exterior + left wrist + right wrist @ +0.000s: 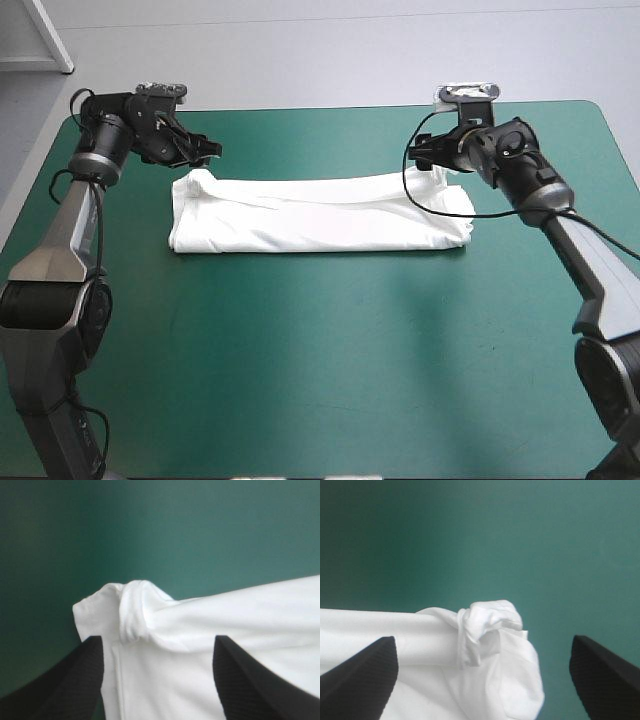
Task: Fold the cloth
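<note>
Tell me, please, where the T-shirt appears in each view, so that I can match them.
High view: the T-shirt lies as a long folded band across the far half of the teal-green cover.
Left wrist view: one bunched end lies between the open left fingers.
Right wrist view: the other bunched end lies between the open right fingers.
Shared landmark: the cover, seen beyond the T-shirt in every view.

Both arms reach forward from the near side, elbows bent outward and wrists turned inward, so the two hands face each other. The left hand (203,150) is held raised, its fingers (75,680) standing clearly apart. The right hand (428,152) sits level with it (spread wider still), fingers (360,675) far apart.
</note>
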